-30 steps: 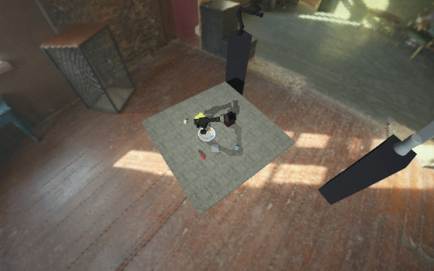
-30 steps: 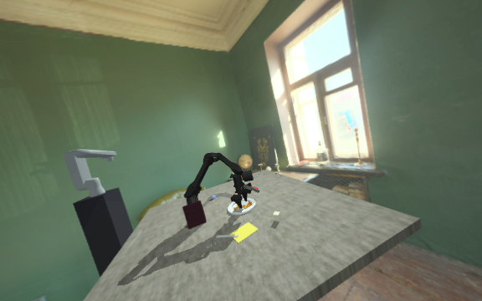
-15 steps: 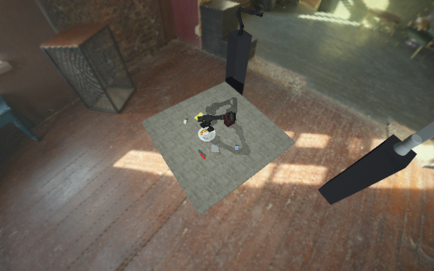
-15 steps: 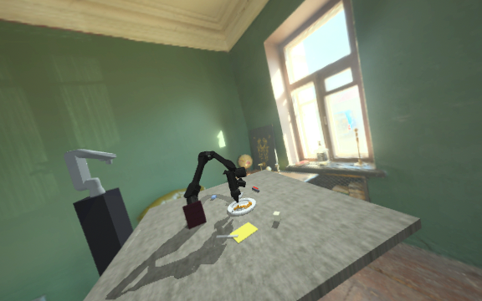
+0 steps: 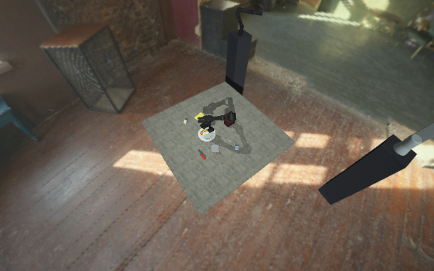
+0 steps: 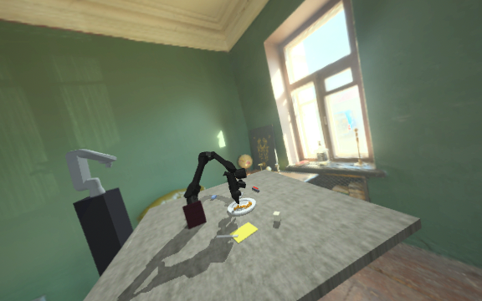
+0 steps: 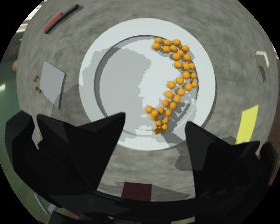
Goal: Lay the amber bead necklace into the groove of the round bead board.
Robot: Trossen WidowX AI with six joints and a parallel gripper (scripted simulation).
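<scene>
The round white bead board (image 5: 200, 138) (image 6: 231, 212) (image 7: 86, 82) lies on the table. The amber bead necklace (image 6: 243, 206) (image 7: 186, 75) lies on it, bunched into a narrow double strand. In the wrist view it follows the groove at the upper right, then bends inward across the board and ends in a small hook near the lower edge. The left side of the groove shows no beads. My gripper (image 6: 238, 202) (image 7: 156, 121) is open and empty, its fingertips above the board's near side, either side of the necklace's lower end.
A yellow sheet (image 5: 199, 116) (image 6: 245, 232) (image 7: 247, 122) and a small pale cube (image 5: 185, 121) (image 6: 276, 216) lie to one side. A grey square (image 5: 215, 148) (image 7: 52, 84), a red and black object (image 5: 202, 155) (image 6: 255, 189) (image 7: 54, 22) and a small blue object (image 5: 236, 147) (image 6: 213, 196) lie around the board.
</scene>
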